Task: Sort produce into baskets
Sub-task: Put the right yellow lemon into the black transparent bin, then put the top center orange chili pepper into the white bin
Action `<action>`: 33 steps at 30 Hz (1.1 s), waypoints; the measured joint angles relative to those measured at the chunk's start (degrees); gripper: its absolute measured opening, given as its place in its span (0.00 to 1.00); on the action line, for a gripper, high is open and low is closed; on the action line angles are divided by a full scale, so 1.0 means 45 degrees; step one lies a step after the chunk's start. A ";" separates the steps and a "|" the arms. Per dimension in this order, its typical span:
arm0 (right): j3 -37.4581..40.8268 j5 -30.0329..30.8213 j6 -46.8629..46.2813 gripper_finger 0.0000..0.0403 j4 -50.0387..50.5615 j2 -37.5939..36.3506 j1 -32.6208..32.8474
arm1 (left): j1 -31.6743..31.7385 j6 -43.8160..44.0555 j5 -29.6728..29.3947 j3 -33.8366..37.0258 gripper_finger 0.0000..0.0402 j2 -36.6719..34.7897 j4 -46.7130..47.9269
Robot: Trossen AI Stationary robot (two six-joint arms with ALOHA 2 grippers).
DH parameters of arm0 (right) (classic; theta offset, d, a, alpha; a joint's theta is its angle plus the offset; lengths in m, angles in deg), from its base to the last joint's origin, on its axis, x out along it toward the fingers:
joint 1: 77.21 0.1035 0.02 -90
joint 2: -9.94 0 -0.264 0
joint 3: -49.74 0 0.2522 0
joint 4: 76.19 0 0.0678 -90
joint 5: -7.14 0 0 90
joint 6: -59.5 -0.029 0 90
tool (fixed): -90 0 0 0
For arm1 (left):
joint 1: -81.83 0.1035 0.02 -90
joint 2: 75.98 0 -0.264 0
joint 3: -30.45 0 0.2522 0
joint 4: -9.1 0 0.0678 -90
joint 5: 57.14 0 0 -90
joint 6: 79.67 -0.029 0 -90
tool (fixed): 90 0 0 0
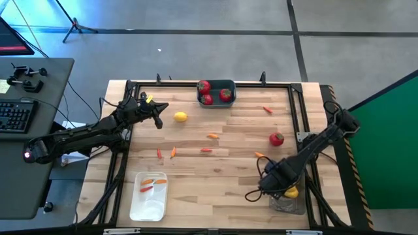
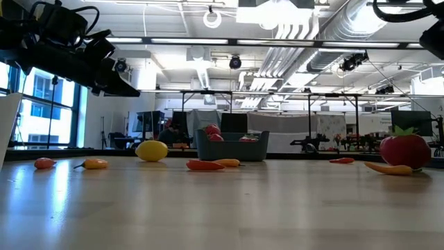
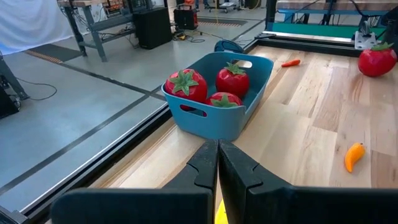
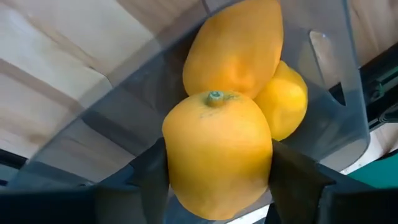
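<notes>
Three baskets sit on your tabletop. You have the blue-grey basket at the middle of the far edge, holding three red tomatoes. You have the white basket near the near left corner, with small orange-red pieces in its far end. You have the smoky translucent basket near the near right corner, with two lemons lying inside.

Your right gripper hangs over the translucent basket with a third lemon between its fingers; both pads touch the lemon's sides, so you can count it as gripped, directly above the two in the basket.

Your left gripper hovers above the far left part of the tabletop, jaws pressed together on nothing, pointing toward the blue-grey basket.

Loose items still on your tabletop:
- One lemon, just beside the left gripper, in the far left part.
- One red tomato, toward the right edge.
- One small red pepper, far right part.
- One orange pepper near the centre, with a red piece just nearer to you.
- Two thin pieces, red and orange, side by side left of centre.
- One orange piece, just beside the right arm.
</notes>
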 joint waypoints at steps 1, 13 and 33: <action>0.0000 0.0016 -0.0018 0.55 0.0006 0.0000 -0.0049 | 0.0001 -0.0004 0.0000 -0.0004 0.00 0.0000 0.0000; 0.0000 -0.0500 0.0340 0.74 -0.1109 0.0000 -0.0332 | 0.0005 0.0098 0.0000 0.0000 0.00 -0.0002 -0.0009; -0.0777 0.0778 0.4460 0.05 -0.0936 -0.0201 -0.1926 | 0.0005 0.0112 0.0000 0.0000 0.00 -0.0004 0.0068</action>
